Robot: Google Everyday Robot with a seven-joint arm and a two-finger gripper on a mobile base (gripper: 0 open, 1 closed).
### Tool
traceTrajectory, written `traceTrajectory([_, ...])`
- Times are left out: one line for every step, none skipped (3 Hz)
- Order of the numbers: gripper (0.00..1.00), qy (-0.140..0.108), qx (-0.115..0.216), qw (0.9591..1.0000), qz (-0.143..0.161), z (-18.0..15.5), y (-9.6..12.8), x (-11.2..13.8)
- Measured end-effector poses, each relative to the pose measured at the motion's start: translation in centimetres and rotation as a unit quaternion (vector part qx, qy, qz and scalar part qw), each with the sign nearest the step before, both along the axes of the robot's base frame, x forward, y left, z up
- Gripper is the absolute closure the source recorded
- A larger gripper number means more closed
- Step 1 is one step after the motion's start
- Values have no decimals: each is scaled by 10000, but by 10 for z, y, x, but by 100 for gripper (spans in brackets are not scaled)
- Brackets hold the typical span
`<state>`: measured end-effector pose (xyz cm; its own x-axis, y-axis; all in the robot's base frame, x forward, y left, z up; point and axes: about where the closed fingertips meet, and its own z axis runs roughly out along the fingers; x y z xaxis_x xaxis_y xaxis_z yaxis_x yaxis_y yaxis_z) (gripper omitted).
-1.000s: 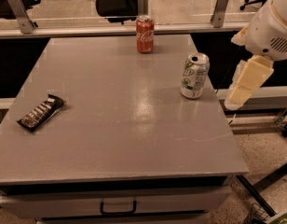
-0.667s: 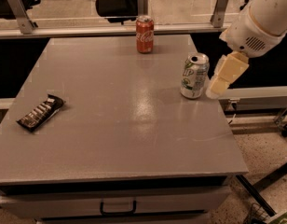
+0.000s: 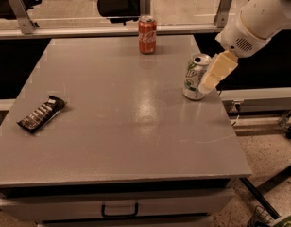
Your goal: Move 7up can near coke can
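Arm: white, enters from the upper right and slants down and left over the counter's right edge.
Gripper: cream, tip against the right side of the 7up can; whether it is open or closed cannot be told.
7up can: upright, near the right edge.
Coke can: upright at the far edge, well apart.
Dark snack bar: lying flat at the left.

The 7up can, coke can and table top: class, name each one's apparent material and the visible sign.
7up can: likely aluminium, silvery rim, printed gloss. The coke can: the same, painted red. The table top: grey, perhaps laminate; soft glare patch. The tool is close beside the 7up can.
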<state>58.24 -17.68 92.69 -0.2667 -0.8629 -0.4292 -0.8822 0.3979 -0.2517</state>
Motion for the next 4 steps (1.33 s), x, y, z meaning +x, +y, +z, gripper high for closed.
traceTrajectory([0, 121, 102, 9998, -81, -9, -1, 3])
traceTrajectory([25, 239, 269, 9994, -4, -14, 11, 6])
traceTrajectory([49, 286, 378, 9988, 93, -15, 21, 10])
traceTrajectory([80, 357, 433, 9982, 201, -11, 36, 23])
